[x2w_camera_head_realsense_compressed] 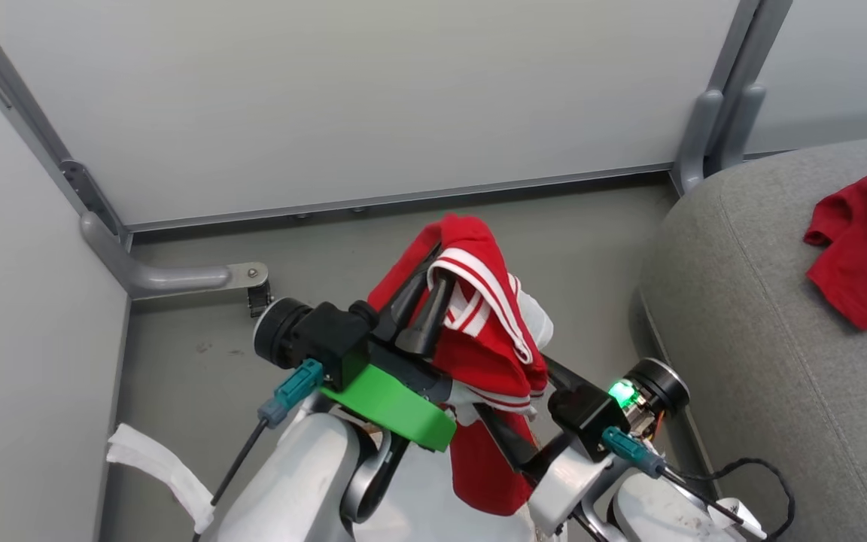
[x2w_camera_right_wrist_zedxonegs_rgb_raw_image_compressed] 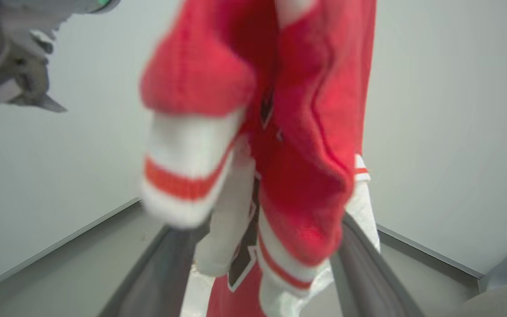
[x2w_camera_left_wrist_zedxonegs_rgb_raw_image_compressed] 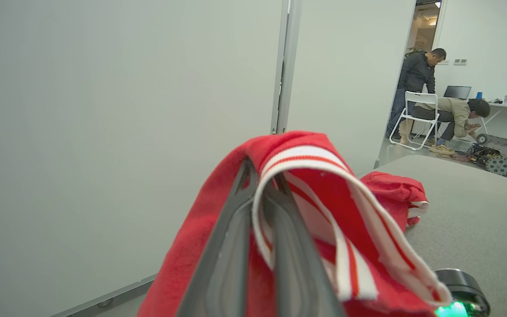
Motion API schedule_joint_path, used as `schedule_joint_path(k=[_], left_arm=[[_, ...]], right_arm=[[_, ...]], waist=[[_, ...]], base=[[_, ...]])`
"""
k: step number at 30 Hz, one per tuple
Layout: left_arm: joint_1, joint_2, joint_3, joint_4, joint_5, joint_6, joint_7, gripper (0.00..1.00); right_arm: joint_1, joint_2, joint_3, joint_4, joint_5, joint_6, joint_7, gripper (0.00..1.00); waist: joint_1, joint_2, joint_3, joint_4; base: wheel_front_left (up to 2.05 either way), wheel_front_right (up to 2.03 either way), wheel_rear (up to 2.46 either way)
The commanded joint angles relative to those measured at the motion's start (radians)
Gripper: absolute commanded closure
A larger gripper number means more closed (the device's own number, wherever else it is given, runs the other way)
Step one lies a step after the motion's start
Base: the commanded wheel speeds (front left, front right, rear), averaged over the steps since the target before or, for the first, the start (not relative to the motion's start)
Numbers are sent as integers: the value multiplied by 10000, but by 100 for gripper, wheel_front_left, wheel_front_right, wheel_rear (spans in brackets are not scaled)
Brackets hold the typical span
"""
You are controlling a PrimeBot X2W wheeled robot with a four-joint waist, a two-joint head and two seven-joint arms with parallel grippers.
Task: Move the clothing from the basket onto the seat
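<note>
Left gripper (x2w_camera_head_realsense_compressed: pixel 433 277) — two long, dark, tapered fingers pressed together, with a fold of the red garment (x2w_camera_head_realsense_compressed: pixel 495 342) pinched between them near the tips. Material: soft, fleecy, bright red knit. Ribbed white trim with a red stripe loops over the fingertips and drapes down the robot's right side. The bulk of the cloth hangs limp below the fingers, raised off the grey floor (x2w_camera_head_realsense_compressed: pixel 200 361). Low down in the right wrist view it shows a white panel and a dark-edged marking.

Right gripper (x2w_camera_right_wrist_zedxonegs_rgb_raw_image_compressed: pixel 273 224) — smooth dark fingers spread wide, one on either side of the hanging cloth. Whether they touch it cannot be told. Small green lamp (x2w_camera_head_realsense_compressed: pixel 620 392) lit on its wrist.

Green plastic bracket (x2w_camera_head_realsense_compressed: pixel 392 406): flat, curved, on the left wrist, with a teal cable plug (x2w_camera_head_realsense_compressed: pixel 294 388) beside it.

Seat (x2w_camera_head_realsense_compressed: pixel 765 316): large grey woven cushion with a rounded edge and stitched seam, to the robot's right, apart from the held cloth. On it lies a second red garment (x2w_camera_head_realsense_compressed: pixel 866 241), crumpled.

Surround: pale smooth wall panels (x2w_camera_head_realsense_compressed: pixel 373 98) in grey metal frames. White strip of cloth (x2w_camera_head_realsense_compressed: pixel 155 459) at the lower left of the head view.

Far room, left wrist view: one person (x2w_camera_left_wrist_zedxonegs_rgb_raw_image_compressed: pixel 418 75) standing, another person (x2w_camera_left_wrist_zedxonegs_rgb_raw_image_compressed: pixel 453 112) bent forward on a white folding chair (x2w_camera_left_wrist_zedxonegs_rgb_raw_image_compressed: pixel 416 99).
</note>
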Motion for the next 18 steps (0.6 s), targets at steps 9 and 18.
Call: schedule_joint_path(k=[9,18], left_arm=[[-55,17,-623,-29,-383,-26,-39,100],[294,13,-267,27,-303,-21,-23,0]], right_arm=[[-390,47,173,153,578,-14,-22,100],[-167,45,-12,0,1135,-14,-22,100]], waist=[[1,0,-42,622],[1,0,38,98]], base=[[0,0,0],[0,0,0]])
